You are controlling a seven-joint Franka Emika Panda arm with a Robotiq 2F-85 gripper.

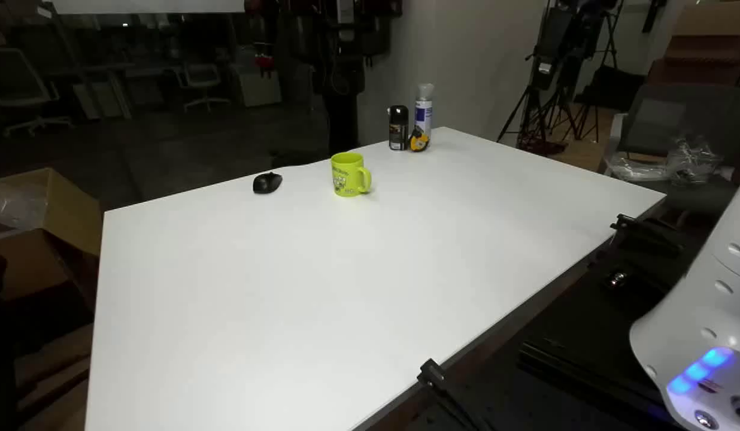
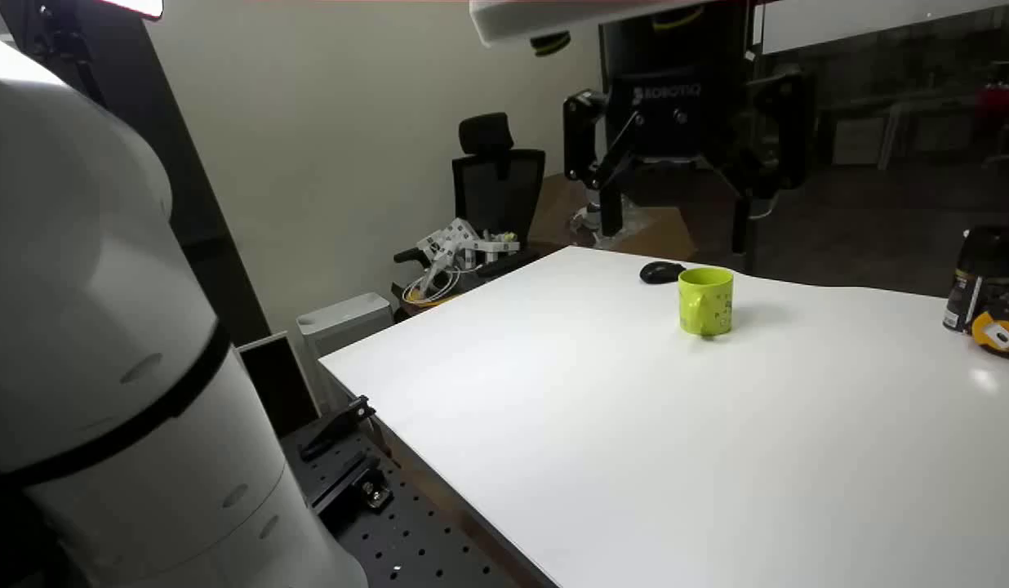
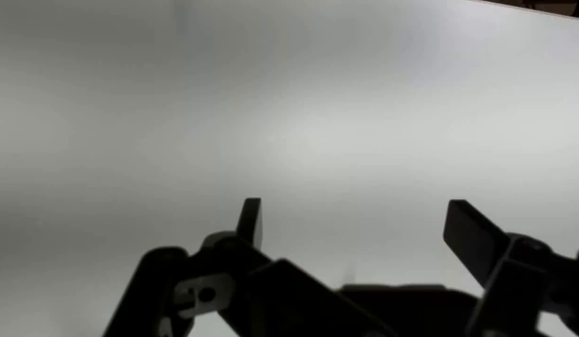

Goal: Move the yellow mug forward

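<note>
The yellow mug is bright yellow-green and stands upright on the white table, towards its far edge. It also shows in an exterior view, with its handle facing that camera. My gripper hangs above the table, pointing down, with its two fingers wide apart and nothing between them. In that view it appears above the mug, but its distance in depth cannot be told. In the wrist view the open gripper shows only bare white tabletop below it. The mug is out of the wrist view.
A small flat black object lies near the table's far edge, beside the mug. A dark can, a white spray can and a yellow-black tape measure stand at the far corner. Black clamps sit at the robot-side edge.
</note>
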